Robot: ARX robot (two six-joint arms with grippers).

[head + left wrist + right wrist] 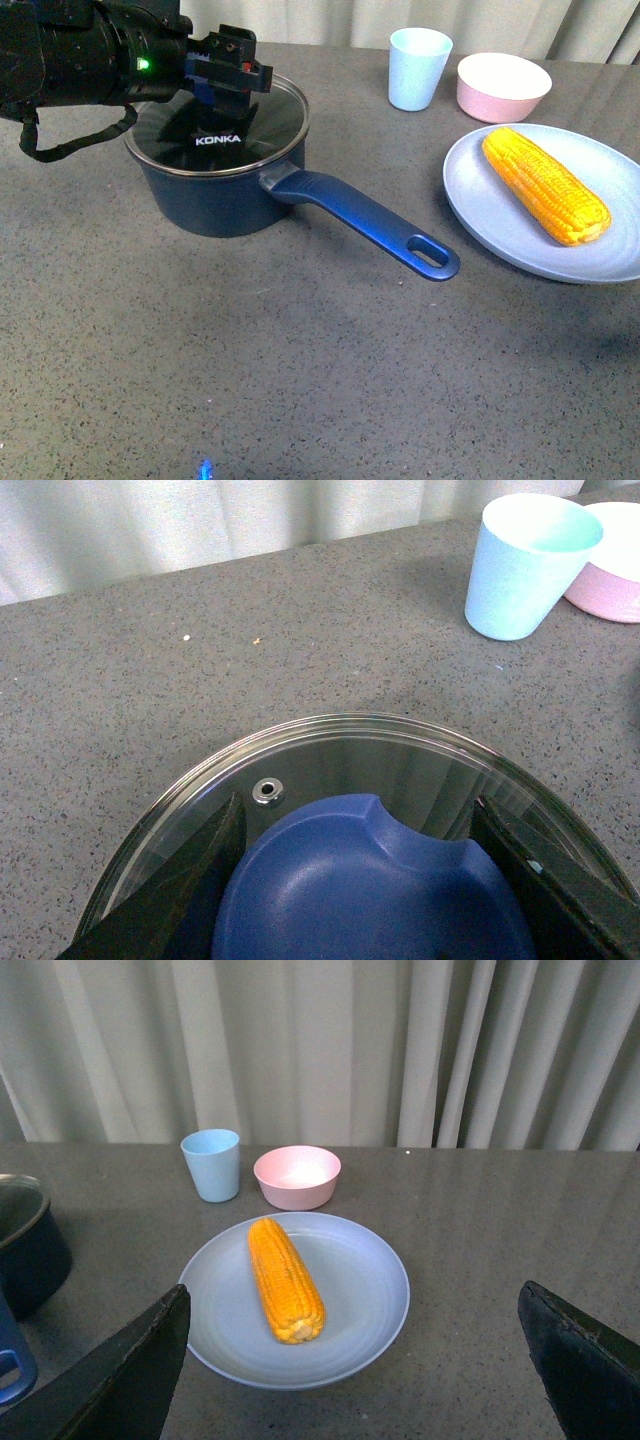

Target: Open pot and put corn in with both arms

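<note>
The navy pot [215, 195] stands at the back left, its long blue handle [370, 220] pointing to the front right. Its glass KONKA lid [265, 125] rests on the rim. My left gripper [228, 80] comes in from the left and is shut on the lid's blue knob [365, 890], with a finger [170, 900] on each side. The corn [545, 183] lies on a light blue plate [500, 235] at the right; it also shows in the right wrist view [285, 1277]. My right gripper [355, 1370] is open and empty, held above the table short of the plate [370, 1300].
A light blue cup [418, 68] and a pink bowl [503, 86] stand at the back, behind the plate. Pale curtains hang behind the table's far edge. The grey table [300, 380] stretches in front of the pot.
</note>
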